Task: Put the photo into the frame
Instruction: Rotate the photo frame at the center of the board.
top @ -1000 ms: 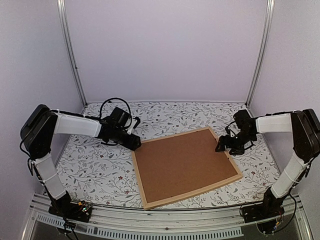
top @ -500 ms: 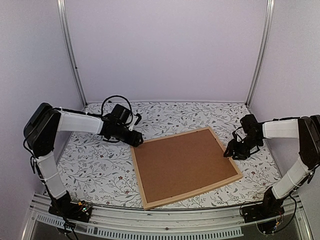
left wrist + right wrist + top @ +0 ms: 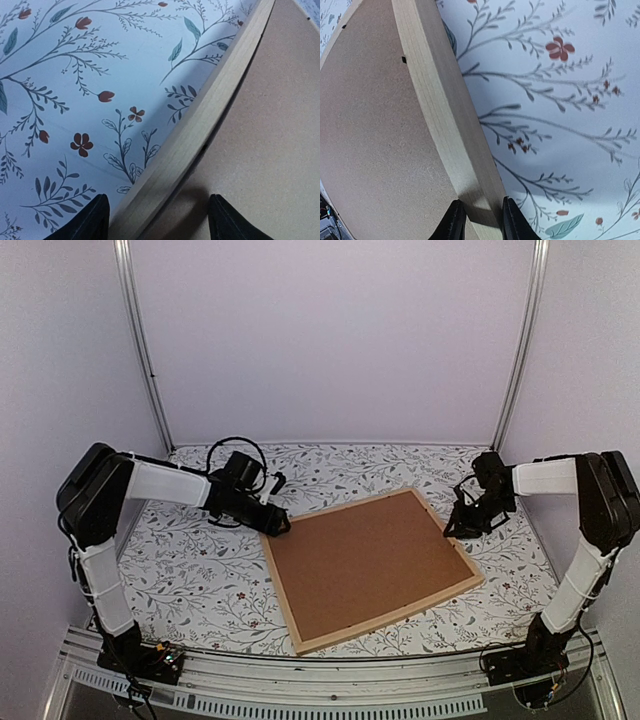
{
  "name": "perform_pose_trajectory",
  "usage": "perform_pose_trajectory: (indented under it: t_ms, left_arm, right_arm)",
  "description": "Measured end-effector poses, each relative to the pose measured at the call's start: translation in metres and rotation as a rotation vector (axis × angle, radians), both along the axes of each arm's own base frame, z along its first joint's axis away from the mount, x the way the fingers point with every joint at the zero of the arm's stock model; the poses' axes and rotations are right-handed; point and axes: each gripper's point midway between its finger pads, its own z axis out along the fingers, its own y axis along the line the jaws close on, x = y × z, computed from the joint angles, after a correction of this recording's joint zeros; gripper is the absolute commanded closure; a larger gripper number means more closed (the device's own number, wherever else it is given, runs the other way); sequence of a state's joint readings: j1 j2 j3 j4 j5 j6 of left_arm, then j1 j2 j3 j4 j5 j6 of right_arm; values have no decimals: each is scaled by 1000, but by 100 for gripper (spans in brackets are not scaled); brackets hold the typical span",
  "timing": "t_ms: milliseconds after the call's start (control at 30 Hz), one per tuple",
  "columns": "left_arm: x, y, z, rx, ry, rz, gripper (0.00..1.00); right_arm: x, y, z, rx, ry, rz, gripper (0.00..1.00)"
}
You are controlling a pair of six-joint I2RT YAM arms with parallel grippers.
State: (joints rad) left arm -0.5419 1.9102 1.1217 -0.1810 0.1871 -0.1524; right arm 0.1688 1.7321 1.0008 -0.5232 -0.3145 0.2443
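The frame (image 3: 392, 617), thin light wood strips, lies flat on the table with a brown backing board (image 3: 365, 560) filling it. The photo is hidden or out of view. My left gripper (image 3: 280, 530) stands open astride the frame's far strip near the far left corner, one finger over the cloth and one over the board (image 3: 270, 125). My right gripper (image 3: 450, 532) is shut on the frame's right strip (image 3: 437, 100), its fingers (image 3: 454, 222) pressed against both sides of the wood, the board (image 3: 370, 125) on its inner side.
A floral cloth (image 3: 190, 570) covers the table. Metal uprights (image 3: 145, 350) and lilac walls close the back and sides. A metal rail (image 3: 300, 685) with the arm bases runs along the near edge.
My right gripper has gone from open beside the frame's right edge to shut on it. The frame has turned slightly. The left gripper has edged in over the far strip.
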Motion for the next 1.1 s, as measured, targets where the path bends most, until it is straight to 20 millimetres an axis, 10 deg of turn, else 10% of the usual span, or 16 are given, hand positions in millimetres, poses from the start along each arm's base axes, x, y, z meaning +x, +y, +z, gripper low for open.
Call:
perform_pose_trajectory:
  t_ms: [333, 667, 900, 1100]
  left_arm:
    - [-40, 17, 3, -95, 35, 18, 38]
    - [-133, -6, 16, -147, 88, -111, 39]
    - [-108, -5, 44, -112, -4, -24, 36]
    - [-68, -36, 70, -119, -57, -31, 37]
  right_arm:
    - [84, 22, 3, 45, -85, 95, 73]
    - [184, 41, 20, 83, -213, 82, 27]
    - [196, 26, 44, 1, -267, 38, 18]
    - [142, 8, 58, -46, -228, -6, 15]
